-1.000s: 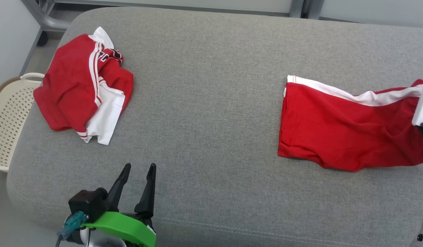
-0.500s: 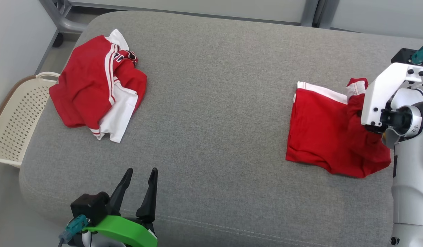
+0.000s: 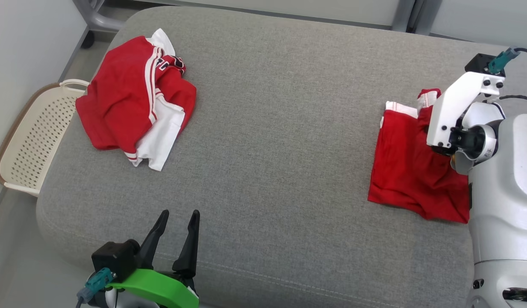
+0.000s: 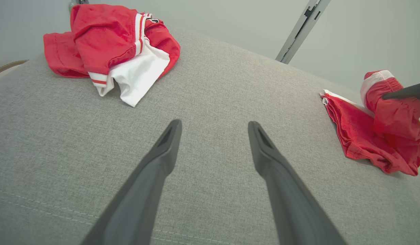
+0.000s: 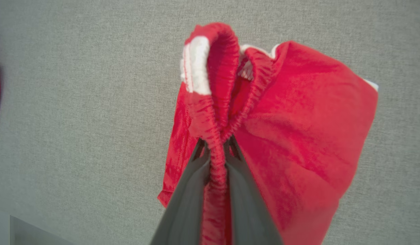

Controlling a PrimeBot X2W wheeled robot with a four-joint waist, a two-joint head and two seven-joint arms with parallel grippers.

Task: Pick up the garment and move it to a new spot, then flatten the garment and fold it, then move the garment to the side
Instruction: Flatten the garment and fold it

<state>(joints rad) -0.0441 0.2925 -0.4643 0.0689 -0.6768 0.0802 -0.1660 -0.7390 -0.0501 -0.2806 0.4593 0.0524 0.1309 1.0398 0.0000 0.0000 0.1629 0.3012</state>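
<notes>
Red shorts with a white side stripe [image 3: 410,171] lie at the right end of the grey fabric-covered worktop [image 3: 280,128], partly doubled over, their elastic waistband lifted clear of the layer beneath. Our right claw [image 5: 215,146] is pinching that waistband, its 2 dark fingers pressed together on a narrow bunch of the elastic. Our left claw [image 3: 180,214] hangs spread and empty above the near edge, well apart from the shorts.

We judge the grip to be the weak point. It holds only a thin ridge of gathered elastic, so a quick pull could let the cloth slip out. With only 1 claw on the cloth, the lower layer may drag along and the fold may land crooked or bunched.

The worktop's right edge is hidden behind our pale forearm [image 3: 498,205], so we cannot tell how much room lies there; a push that way might send cloth over the side. To the left the bare grey cloth runs wide and open up to the crumpled red and white garment [image 3: 135,102] at the far left. A cream perforated basket [image 3: 28,141] stands beyond that end.
</notes>
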